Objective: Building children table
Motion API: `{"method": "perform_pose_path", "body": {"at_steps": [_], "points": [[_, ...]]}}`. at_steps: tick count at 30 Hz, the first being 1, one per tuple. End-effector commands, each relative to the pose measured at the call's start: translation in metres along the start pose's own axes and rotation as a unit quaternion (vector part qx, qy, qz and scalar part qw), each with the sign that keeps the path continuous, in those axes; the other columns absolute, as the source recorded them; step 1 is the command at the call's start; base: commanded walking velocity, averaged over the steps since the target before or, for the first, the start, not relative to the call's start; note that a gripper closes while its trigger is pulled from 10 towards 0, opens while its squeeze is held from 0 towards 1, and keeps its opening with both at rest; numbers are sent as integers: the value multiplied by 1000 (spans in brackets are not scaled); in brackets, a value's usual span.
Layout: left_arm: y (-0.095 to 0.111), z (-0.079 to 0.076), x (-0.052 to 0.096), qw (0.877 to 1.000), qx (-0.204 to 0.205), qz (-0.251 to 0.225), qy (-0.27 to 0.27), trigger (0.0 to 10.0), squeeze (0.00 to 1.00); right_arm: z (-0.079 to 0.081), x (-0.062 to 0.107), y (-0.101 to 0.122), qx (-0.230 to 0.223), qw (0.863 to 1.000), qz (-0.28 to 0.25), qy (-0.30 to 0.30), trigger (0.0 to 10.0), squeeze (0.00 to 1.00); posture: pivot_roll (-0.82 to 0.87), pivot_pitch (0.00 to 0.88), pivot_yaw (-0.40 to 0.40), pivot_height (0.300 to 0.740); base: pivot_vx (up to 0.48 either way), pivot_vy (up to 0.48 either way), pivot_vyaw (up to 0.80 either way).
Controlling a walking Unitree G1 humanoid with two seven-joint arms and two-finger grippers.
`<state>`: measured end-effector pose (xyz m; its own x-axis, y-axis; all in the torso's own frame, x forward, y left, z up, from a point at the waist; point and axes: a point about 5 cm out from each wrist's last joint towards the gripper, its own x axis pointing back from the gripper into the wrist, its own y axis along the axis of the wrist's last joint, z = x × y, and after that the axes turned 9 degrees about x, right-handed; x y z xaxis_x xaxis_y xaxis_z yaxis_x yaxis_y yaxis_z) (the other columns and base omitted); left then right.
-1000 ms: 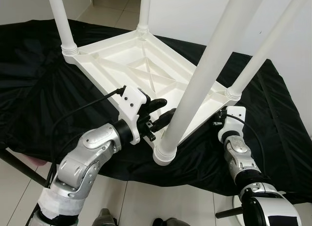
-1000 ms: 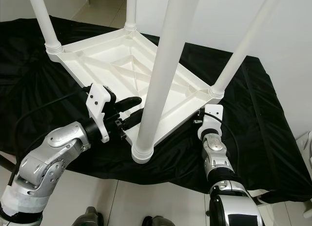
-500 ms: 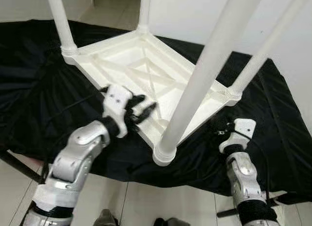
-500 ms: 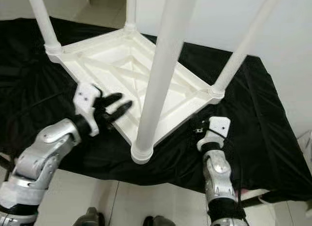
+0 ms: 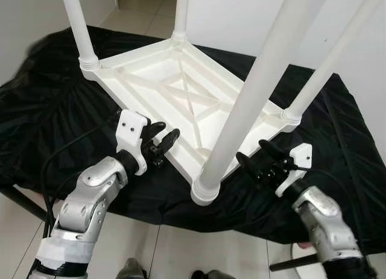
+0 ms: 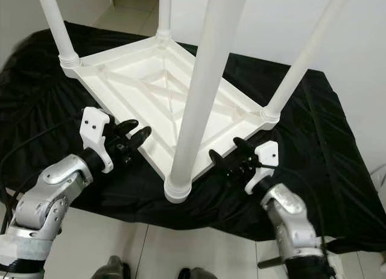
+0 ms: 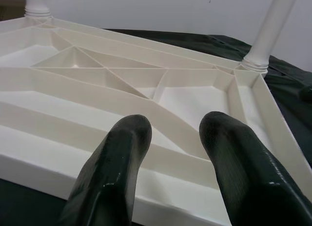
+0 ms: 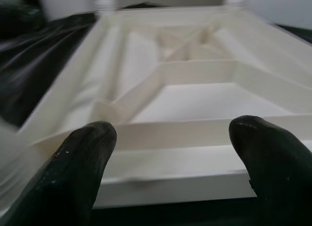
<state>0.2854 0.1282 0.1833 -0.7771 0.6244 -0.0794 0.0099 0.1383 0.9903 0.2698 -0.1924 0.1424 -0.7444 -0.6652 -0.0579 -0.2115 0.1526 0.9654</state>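
One white plastic children's table (image 5: 181, 92), upside down on a black cloth (image 5: 54, 116), ribbed underside facing up. Four white legs counted, all standing upright from the corners: nearest leg (image 5: 241, 116) at 6 o'clock of the tabletop, far-left leg (image 5: 77, 26) at 10 o'clock, far leg (image 5: 180, 14) at 12 o'clock, right leg (image 5: 329, 56) at 3 o'clock. Two grippers, each with two black fingers. Left gripper (image 5: 161, 140) at 8 o'clock of the tabletop, just beside its near-left edge, fingers spread and grasping nothing. Right gripper (image 5: 256, 160) at 2 o'clock of the nearest leg's base, close to the near-right edge, fingers likewise parted and empty. Black cloth rumpled, draped over a low support, hanging towards a pale tiled floor (image 5: 199, 252); white wall (image 5: 241, 20) behind, tiled passage at 12 o'clock. Left wrist view: both fingertips (image 7: 122, 153) past the table rim, with triangular ribs and two leg sockets beyond. Right wrist view: blurred at one side, wide-set fingertips (image 8: 87, 153) framing the rim and the cross-ribbed panel.
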Motion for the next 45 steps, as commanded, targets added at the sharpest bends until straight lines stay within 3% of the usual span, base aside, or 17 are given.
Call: {"method": "perform_pose_path", "body": {"at_steps": [1, 3, 4, 5, 9, 12, 15, 22, 32, 33, 34, 35, 38, 39, 41, 43, 45], "points": [[-5, 1, 2, 1000, -1, 6, 1, 10000, 0, 5, 0, -1, -10, 1000, 4, 26, 10000, 1000, 140, 61, -77, 740, 0, 0, 0], [-4, 2, 4, 1000, -6, 6, 4, 10000, 0, 7, 2, 0, -2, 998, 13, 61, 10000, 1000, 142, 60, -80, 740, 0, 0, 0], [-4, 3, 5, 1000, -10, 6, 7, 10000, 0, 10, 5, 1, 0, 995, 24, 96, 10000, 0, 145, 57, -81, 740, 0, 0, 0], [-4, 3, 5, 1000, -10, 6, 7, 10000, 0, 10, 5, 1, 0, 995, 24, 96, 10000, 0, 145, 57, -81, 740, 0, 0, 0], [-4, 5, 9, 1000, -17, 5, 17, 10000, 0, 23, 8, 9, -2, 974, 36, 223, 10000, 0, 157, 47, -90, 740, 0, 0, 0], [-4, 5, 9, 1000, -17, 5, 17, 10000, 0, 25, 7, 12, -3, 971, 34, 236, 10000, 0, 157, 47, -90, 740, 0, 0, 0], [-3, 6, 9, 1000, -23, 3, 18, 10000, 0, 32, -1, 19, 4, 960, 19, 281, 10000, 0, 161, 44, -91, 740, 0, 0, 0], [-3, 7, 9, 999, -29, 3, 18, 10000, 0, 38, -20, 23, 12, 954, -5, 299, 10000, 0, 172, 41, -92, 740, 0, 0, 0], [-2, 6, 9, 999, -35, 2, 19, 10000, 0, 54, -48, 12, -13, 966, -17, 259, 10000, 0, 185, 42, -99, 740, 0, 0, 0], [-2, 6, 9, 999, -37, 1, 19, 10000, 0, 57, -50, 6, -25, 969, -6, 246, 4980, 0, 183, 41, -98, 740, 0, 0, 0], [-2, 6, 9, 999, -37, 1, 19, 10000, 0, 57, -50, 6, -25, 969, -6, 246, 4980, 0, 183, 41, -98, 740, 0, 0, 0], [-2, 5, 9, 999, -37, 1, 19, 10000, 0, 57, -50, 5, -31, 970, -6, 240, 784, 0, 183, 41, -98, 740, 0, 0, 0], [-2, 5, 9, 999, -37, 1, 19, 10000, 0, 57, -50, 5, -31, 970, -6, 240, 784, 0, 183, 41, -98, 740, 0, 0, 0], [-3, 5, 9, 999, -37, 1, 18, 10000, 0, 54, -50, 5, -35, 975, -8, 221, 0, 0, 179, 41, -97, 740, 0, 0, 0], [-3, 5, 9, 999, -37, 1, 18, 10000, 0, 54, -50, 5, -35, 975, -8, 221, 0, 0, 179, 41, -97, 740, 0, 0, 0], [-3, 4, 8, 999, -37, 1, 15, 10000, 0, 40, -43, 5, -32, 985, -6, 170, 0, 0, 170, 43, -94, 740, 0, 0, 0], [-3, 4, 7, 999, -36, 1, 13, 10000, 0, 35, -40, 4, -29, 988, -4, 155, 0, 0, 170, 43, -94, 740, 0, 0, 0]]}}
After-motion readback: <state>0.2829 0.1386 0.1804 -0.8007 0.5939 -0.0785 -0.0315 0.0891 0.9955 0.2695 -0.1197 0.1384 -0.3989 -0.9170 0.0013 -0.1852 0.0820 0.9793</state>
